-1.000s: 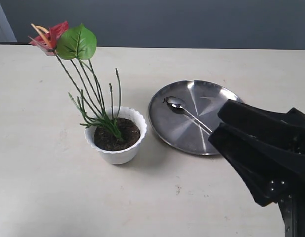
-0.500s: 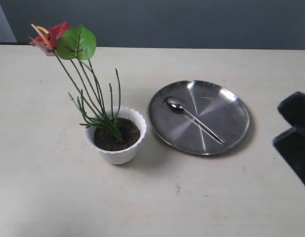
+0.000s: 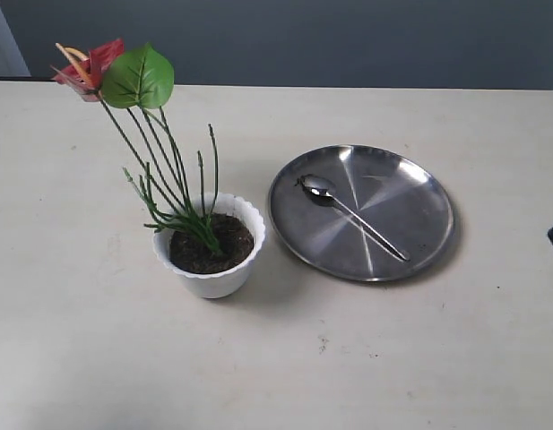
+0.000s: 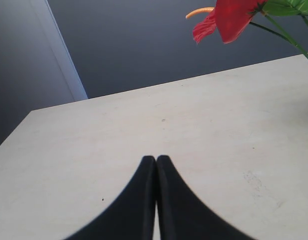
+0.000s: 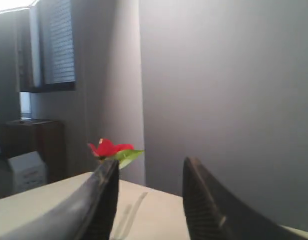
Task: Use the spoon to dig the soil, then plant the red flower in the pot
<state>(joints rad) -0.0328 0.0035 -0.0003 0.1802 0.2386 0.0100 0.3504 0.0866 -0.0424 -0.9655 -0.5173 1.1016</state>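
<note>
White plastic is nearest to us in the exterior view: the pot (image 3: 210, 246) sits lower left of centre on the table (image 3: 285, 367), with the soil (image 3: 211, 246) filling its mouth and the green stems already stuck into it. So as far as we can judge, the planting part looks done and we're basically at the end of the task, with nothing obviously left except maybe checking the flower stands firm. It leans quite a bit toward the upper left, so a nudge to straighten it might be the only thing worth doing next. Just right of the pot is the steel plate (image 3: 419, 193), and the spoon (image 3: 351, 215) lies flat across it, bowl toward the upper left, with nothing gripping it. Further back, the red flower (image 3: 92, 63) and its green leaf (image 3: 140, 78) hang in the upper left of the frame. Both arms are clear of the work. We only see a dark sliver at the right edge of the exterior view. The left gripper (image 4: 156, 160) sits well up over bare table with its jaws pressed together, holding nothing. The right gripper (image 5: 149, 172) is raised and pointing at the far wall, jaws spread apart, empty.
</note>
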